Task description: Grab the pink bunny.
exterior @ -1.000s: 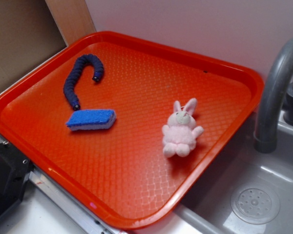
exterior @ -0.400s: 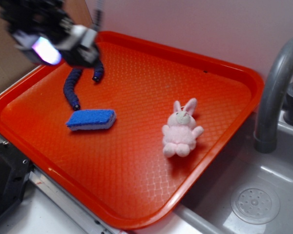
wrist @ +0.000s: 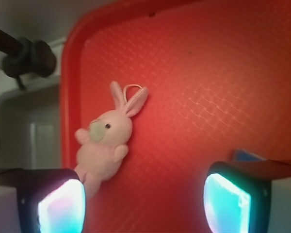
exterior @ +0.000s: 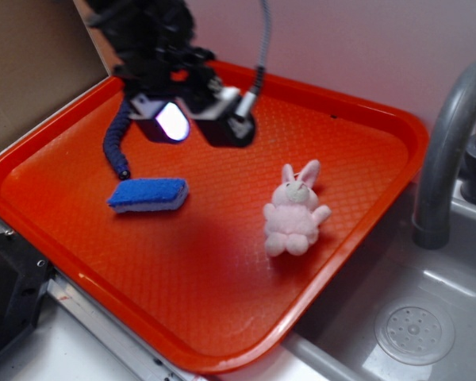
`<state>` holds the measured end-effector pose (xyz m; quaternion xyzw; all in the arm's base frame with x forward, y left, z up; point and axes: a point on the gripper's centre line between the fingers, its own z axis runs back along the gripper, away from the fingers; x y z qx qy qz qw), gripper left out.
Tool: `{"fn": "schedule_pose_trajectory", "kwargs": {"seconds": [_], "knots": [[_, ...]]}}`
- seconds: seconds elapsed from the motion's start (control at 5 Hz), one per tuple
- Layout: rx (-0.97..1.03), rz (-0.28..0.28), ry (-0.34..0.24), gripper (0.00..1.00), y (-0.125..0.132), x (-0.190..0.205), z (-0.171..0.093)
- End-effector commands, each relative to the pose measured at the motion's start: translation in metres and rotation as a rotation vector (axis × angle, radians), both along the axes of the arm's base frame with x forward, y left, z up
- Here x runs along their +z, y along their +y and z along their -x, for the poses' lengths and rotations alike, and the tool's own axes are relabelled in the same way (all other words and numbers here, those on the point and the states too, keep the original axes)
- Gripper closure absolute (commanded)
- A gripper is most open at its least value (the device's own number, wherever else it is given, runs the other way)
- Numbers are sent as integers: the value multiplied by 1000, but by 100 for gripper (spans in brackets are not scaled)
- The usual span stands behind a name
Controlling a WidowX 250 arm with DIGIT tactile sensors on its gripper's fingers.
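Pink bunny [exterior: 294, 212] lying ungrasped on the orange tray [exterior: 357, 119].
Gripper [exterior: 197, 125] is hovering nearby, jaws wide, holding nothing; approach and grasp remaining.

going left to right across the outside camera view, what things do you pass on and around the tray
Dark blue braided rope → blue sponge → gripper, hanging above the tray → pink bunny → grey faucet. The rope's far end is hidden behind the arm, and rope and sponge overlap a little sideways.
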<state>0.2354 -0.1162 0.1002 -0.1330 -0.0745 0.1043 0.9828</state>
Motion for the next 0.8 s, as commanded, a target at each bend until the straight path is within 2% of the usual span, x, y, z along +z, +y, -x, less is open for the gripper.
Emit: {"fn": "schedule_pose_trajectory", "kwargs": {"seconds": [0.0, 0.6], "knots": [[-123, -29, 4, 0, -39, -19, -31], [-274, -81, 90, 0, -74, -64, -26]]}}
